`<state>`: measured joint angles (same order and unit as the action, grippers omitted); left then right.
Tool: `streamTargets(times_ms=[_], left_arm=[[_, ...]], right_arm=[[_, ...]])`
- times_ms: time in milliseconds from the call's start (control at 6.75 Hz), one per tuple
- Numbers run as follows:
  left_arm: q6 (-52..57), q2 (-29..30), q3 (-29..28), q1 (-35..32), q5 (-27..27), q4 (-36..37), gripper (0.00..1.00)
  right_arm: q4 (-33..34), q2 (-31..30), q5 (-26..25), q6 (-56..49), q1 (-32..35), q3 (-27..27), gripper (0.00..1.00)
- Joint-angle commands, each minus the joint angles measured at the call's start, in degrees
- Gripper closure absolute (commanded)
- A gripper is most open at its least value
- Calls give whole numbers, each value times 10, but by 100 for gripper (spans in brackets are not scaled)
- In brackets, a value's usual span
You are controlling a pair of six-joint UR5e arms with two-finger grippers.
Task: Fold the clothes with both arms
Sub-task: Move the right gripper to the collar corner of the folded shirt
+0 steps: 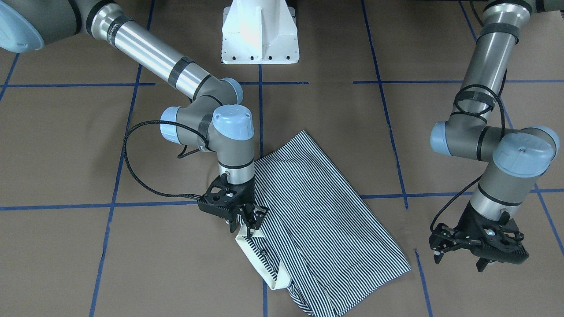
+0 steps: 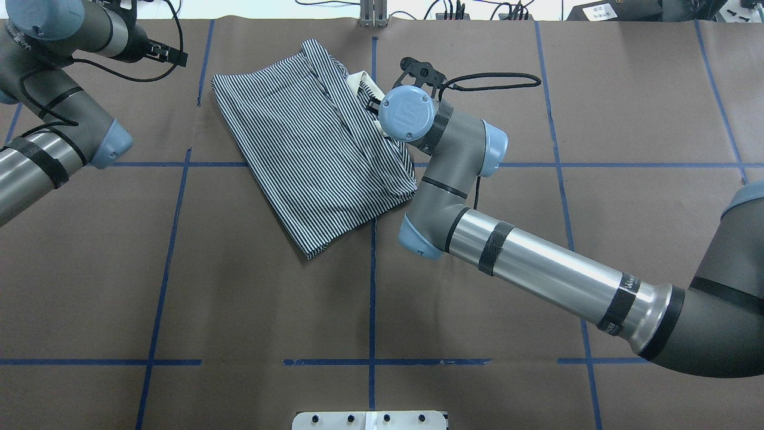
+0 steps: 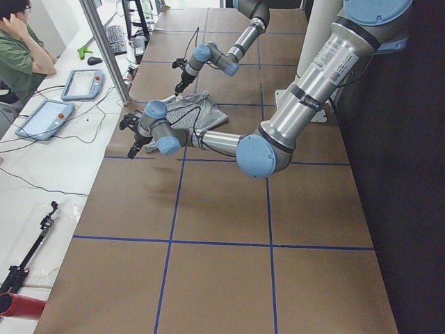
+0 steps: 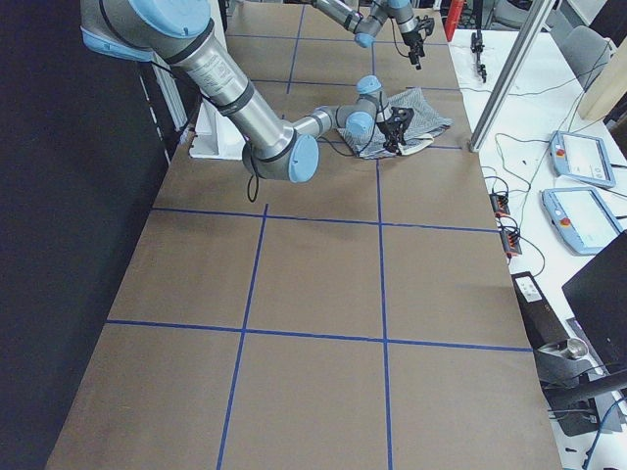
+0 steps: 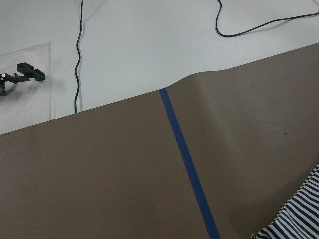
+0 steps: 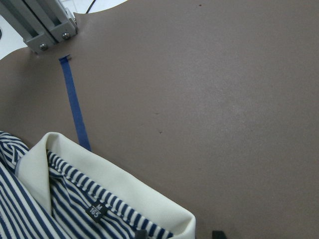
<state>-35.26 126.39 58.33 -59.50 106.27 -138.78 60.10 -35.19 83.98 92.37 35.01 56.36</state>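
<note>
The striped polo shirt (image 1: 321, 211) lies folded into a slanted rectangle on the brown table, also seen from overhead (image 2: 310, 149). Its white collar (image 1: 264, 259) sits at the end nearest the operators' side. My right gripper (image 1: 250, 226) points down at the collar's edge. In the right wrist view the two fingertips (image 6: 217, 233) stand apart with the collar corner (image 6: 124, 189) between them, so it is half open. My left gripper (image 1: 458, 259) hangs open and empty over bare table, well off to the shirt's side. The left wrist view catches only a shirt corner (image 5: 294, 219).
Blue tape lines (image 2: 373, 286) grid the brown table cover. The white pedestal base (image 1: 260, 35) stands at the robot's side. An aluminium post (image 6: 45, 25) rises at the far table edge by the collar. A side bench (image 3: 62, 139) with tablets and cables has a person seated behind it.
</note>
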Motion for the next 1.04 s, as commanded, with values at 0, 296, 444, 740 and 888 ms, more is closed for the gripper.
streamTargets(times_ms=[0,296,444,740,888], left_arm=[[0,0,-1,0,0,0,0],[-1,0,-1,0,0,0,0],[0,0,-1,0,0,0,0],[-1,0,0,0,0,-1,0],[-1,-4,3,0,0,-1,0]], right_arm=[[-20,0,-5,0,-3,-18,46],[-33,8,-10,2,-4,-30,81],[-32,13,-8,2,-4,-29,100],[-31,13,-6,0,-3,-20,100],[-28,4,-4,-2,-2,7,100]])
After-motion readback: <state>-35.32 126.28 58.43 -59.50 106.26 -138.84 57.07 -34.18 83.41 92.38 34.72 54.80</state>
